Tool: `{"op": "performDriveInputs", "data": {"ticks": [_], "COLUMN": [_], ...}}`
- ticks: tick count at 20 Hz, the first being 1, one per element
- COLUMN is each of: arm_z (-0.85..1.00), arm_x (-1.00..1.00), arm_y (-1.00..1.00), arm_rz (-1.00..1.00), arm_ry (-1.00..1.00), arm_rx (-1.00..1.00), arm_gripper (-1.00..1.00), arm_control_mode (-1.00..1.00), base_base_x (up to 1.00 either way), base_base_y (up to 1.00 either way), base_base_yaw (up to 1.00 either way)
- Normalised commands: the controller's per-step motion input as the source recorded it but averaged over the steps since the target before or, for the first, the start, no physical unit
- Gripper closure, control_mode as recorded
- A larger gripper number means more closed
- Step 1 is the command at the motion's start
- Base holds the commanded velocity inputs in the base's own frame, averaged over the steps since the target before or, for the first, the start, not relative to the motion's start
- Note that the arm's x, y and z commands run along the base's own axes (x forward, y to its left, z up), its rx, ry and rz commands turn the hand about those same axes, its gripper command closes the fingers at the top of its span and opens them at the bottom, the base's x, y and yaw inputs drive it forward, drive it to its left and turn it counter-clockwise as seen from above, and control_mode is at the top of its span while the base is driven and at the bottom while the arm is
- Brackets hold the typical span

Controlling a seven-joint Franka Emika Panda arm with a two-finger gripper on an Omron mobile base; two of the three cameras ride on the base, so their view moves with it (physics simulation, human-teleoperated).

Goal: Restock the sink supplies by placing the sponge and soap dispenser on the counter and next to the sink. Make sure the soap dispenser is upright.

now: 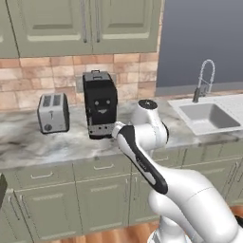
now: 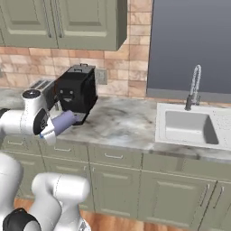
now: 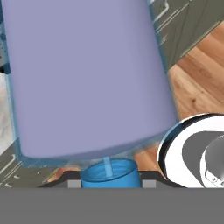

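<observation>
The soap dispenser (image 2: 64, 121), a lavender-blue bottle, hangs tilted in the air by the counter's (image 2: 122, 122) front edge, just in front of the coffee machine. Its base points up and to the right, and its blue pump (image 2: 45, 133) points down towards the arm. In the hand view the soap dispenser's body (image 3: 87, 74) looms close, with the blue pump (image 3: 109, 171) at the bottom between the jaws. My gripper (image 3: 110, 178) is shut on the soap dispenser at the pump end. The sink (image 2: 187, 126) lies far to the right. The sponge is out of view.
A black coffee machine (image 2: 76, 92) and a silver toaster (image 1: 53, 113) stand on the counter's left part. A chrome spring-neck faucet (image 2: 194, 88) rises behind the sink. Bare marble stretches between the coffee machine and the sink. Olive-green wall cabinets (image 1: 85, 23) hang above.
</observation>
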Motion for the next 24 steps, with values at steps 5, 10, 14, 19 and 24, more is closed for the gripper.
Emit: {"op": "performDriveInputs", "data": {"ticks": [5, 10, 14, 19, 24], "arm_z": [0.00, 0.00, 0.00, 0.06, 0.41], "arm_x": [0.00, 0.00, 0.13, 0.92, 0.69], "arm_y": [0.00, 0.00, 0.00, 0.00, 0.02], "arm_rz": [0.00, 0.00, -0.01, -0.12, -0.10], "arm_ry": [0.00, 0.00, 0.00, 0.03, 0.18], "arm_rx": [0.00, 0.00, 0.00, 0.12, 0.19], "arm_gripper": [1.00, 1.00, 1.00, 1.00, 1.00], "arm_control_mode": [1.00, 1.00, -1.00, -1.00, -1.00], "base_base_x": [0.55, 0.22, 0.03, 0.00, 0.00], "base_base_y": [-1.00, -0.71, -0.05, 0.00, 0.00], "base_base_yaw": [0.00, -0.01, -0.01, 0.00, 0.00]}}
